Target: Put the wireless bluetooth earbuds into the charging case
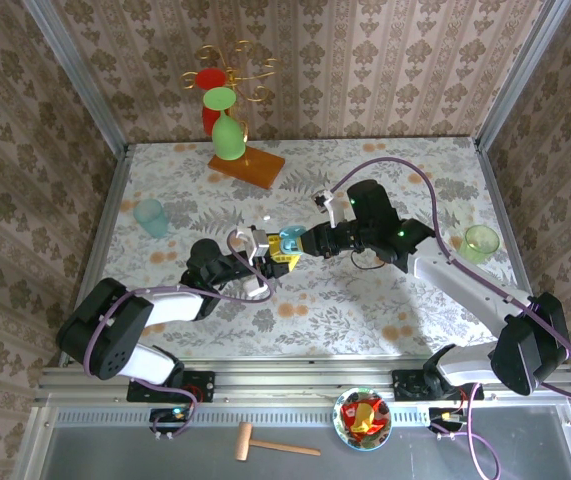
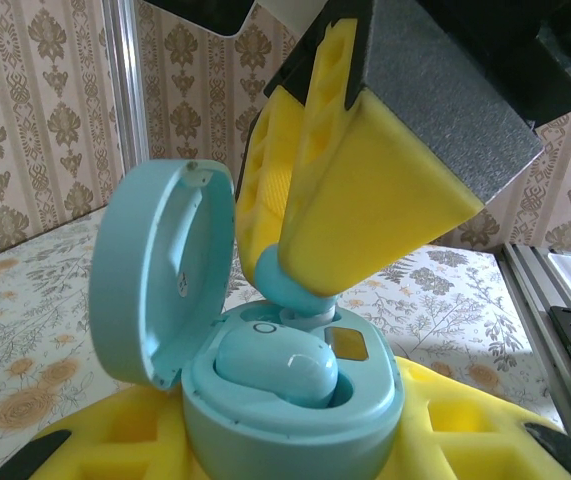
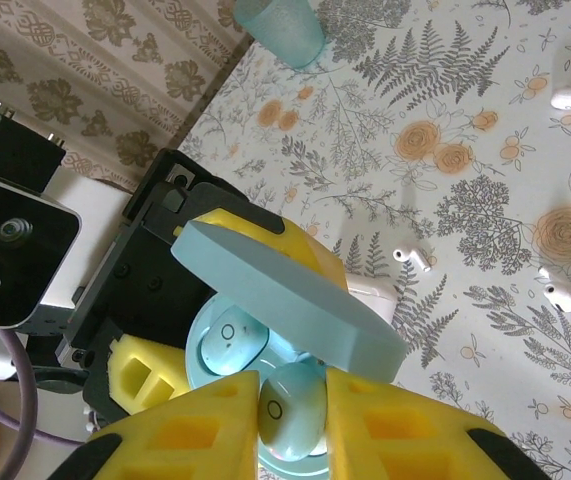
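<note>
At mid-worktop [image 1: 365, 300], raised off the surface: the left end effector [image 1: 268, 256] clamps the base of the charging case [image 2: 295, 420], with the lid [image 2: 155, 275] swung up. The right end effector [image 1: 303, 245] pinches a pale blue earbud [image 2: 287, 287] between its yellow fingers [image 2: 365, 200], right over the vacant socket. Whether it touches the rim, I cannot tell.

Risks:
- The bud looks tilted against its socket. Pushed down that way, it may jam or ride up on the seated earbud [image 2: 275, 365] beside it.
- The broad fingers crowd the lid and could knock it shut.
- Letting go before the bud seats would likely send it rolling onto the worktop.
- A hard downward push may twist the case in the left grip.

Looks:
- The case is round, pebble-smooth and pale blue, hinged at one side.
- Both blue buds are glossy, each with a small ring mark.
- White earbuds [image 3: 413, 260] lie loose on the flowered worktop, well apart.
</note>
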